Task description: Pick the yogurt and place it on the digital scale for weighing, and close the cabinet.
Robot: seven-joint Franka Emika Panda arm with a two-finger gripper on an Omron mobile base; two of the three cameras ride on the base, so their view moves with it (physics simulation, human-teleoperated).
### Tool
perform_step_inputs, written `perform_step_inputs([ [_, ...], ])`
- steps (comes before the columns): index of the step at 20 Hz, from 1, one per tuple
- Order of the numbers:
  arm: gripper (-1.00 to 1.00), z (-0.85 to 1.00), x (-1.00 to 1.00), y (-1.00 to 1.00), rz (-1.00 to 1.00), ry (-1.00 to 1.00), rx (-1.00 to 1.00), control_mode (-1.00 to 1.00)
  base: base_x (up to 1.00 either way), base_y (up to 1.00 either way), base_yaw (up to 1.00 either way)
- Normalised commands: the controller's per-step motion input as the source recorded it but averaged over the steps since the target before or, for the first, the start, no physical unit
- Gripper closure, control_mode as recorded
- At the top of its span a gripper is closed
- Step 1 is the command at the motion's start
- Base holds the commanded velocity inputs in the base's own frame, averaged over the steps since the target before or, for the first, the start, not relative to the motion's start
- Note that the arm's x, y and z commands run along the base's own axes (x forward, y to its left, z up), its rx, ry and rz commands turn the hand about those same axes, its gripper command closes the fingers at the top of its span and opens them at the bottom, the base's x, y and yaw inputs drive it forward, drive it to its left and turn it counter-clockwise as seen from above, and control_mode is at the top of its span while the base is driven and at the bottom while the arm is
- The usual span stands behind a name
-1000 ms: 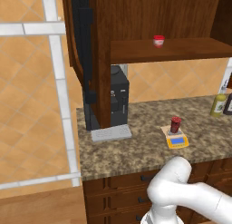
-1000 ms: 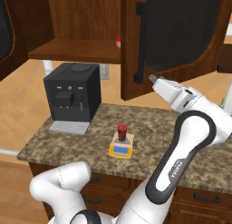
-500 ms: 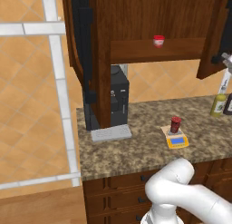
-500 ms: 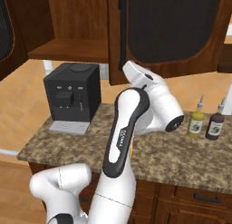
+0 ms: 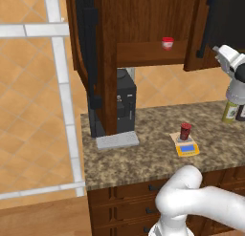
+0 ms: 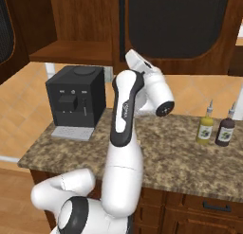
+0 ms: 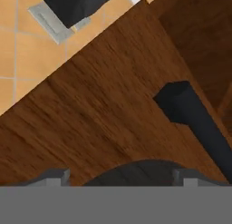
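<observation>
We count one yogurt [image 5: 184, 131], one digital scale [image 5: 186, 147], one coffee machine [image 6: 75, 102] and two bottles [image 6: 205, 128] well to the right of it.

From behind the arm on its left we are looking forward and down over the table [image 5: 143, 158] toward the cabinet [image 5: 143, 25]. From its right we are facing the same table [image 6: 190, 148] and the coffee machine [image 6: 76, 103], which also shows on the left [image 5: 125, 106]. On the hand we are sitting very close to a cabinet door [image 7: 104, 114] and its black handle [image 7: 195, 123].
</observation>
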Motion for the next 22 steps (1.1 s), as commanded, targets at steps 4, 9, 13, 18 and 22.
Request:
perform_step_inputs([
  [4,-1.0,-0.04,1.0,0.0,0.0,0.0,0.0,-1.0,0.0,0.0,0.0],
  [9,-1.0,-0.15,1.0,0.0,0.0,-0.07,0.0,-1.0,0.0,0.0,0.0],
  [13,-1.0,-0.34,0.86,-0.01,0.0,-0.27,0.0,-1.0,0.0,0.0,0.0],
  [18,-1.0,0.76,-0.31,-0.42,-0.12,-0.22,0.06,-1.0,0.0,0.0,0.0],
  [22,-1.0,1.0,-0.56,-0.34,-0.05,-0.22,0.03,-1.0,0.0,0.0,0.0],
])
